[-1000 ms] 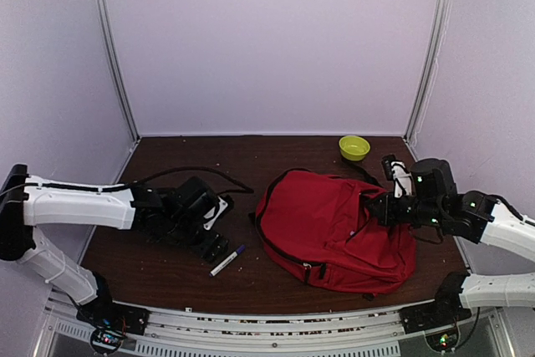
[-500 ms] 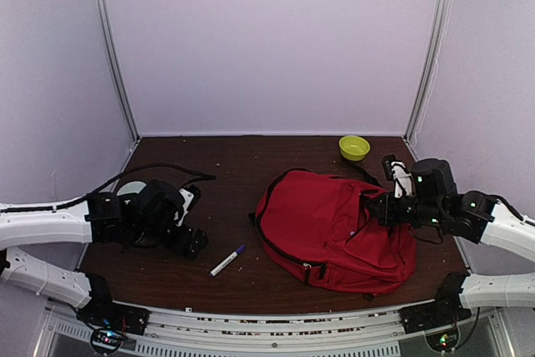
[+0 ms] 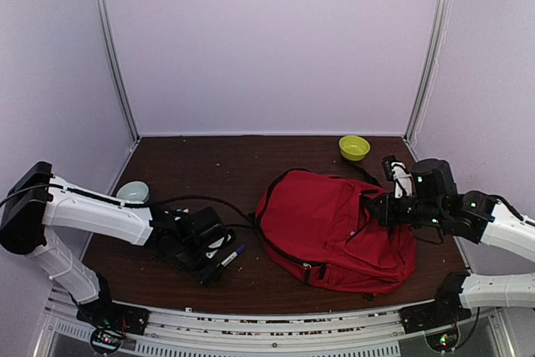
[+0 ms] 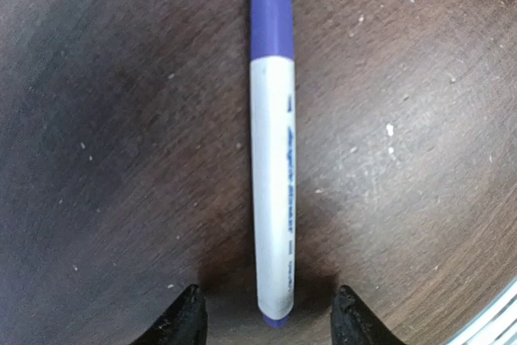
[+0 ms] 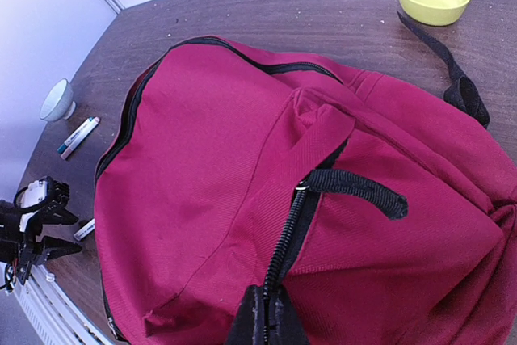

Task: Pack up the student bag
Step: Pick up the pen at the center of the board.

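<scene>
Red backpack (image 3: 334,232) flat on table (image 3: 209,165), right half; long axis left-right, handle end toward left gripper; right gripper (image 5: 265,321) clamped shut on its zipper (image 5: 283,240). Left gripper (image 3: 216,258), jaws apart, has swung back over marker (image 4: 271,159), straddling it.

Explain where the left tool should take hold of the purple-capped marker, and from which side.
Grip the white barrel of the marker near mid-length, coming straight down from above. It lies flat on the table, long and thin, and the left tool straddles its tail end, jaws apart.
</scene>
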You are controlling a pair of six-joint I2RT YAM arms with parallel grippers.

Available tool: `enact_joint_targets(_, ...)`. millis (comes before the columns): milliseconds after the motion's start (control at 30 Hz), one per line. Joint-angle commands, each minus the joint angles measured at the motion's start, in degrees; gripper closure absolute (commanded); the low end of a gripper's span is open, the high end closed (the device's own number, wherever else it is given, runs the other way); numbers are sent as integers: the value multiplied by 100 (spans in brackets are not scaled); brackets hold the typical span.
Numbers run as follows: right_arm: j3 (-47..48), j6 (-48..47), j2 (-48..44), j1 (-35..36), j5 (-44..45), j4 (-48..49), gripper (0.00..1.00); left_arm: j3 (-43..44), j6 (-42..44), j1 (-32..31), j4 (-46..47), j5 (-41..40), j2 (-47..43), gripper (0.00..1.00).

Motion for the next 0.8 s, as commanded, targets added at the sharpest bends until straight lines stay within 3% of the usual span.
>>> enact_joint_targets(0, 142, -6, -125, 33, 119, -7, 100, 231, 179, -47, 114, 177, 73, 49)
enact_joint_targets(367, 115, 12, -101, 34, 77, 3, 100, 288, 68, -45, -34, -46, 470, 67)
enact_joint_targets(500, 105, 23, -150, 34, 81, -32, 100, 359, 79, -45, -52, -127, 522, 93)
enact_joint_targets(567, 117, 33, -169, 33, 98, -29, 100, 384, 122, -51, -30, -113, 475, 100)
enact_joint_targets(767, 192, 31, -117, 34, 135, -146, 100, 468, 253, -115, -299, -595, -58, 100)
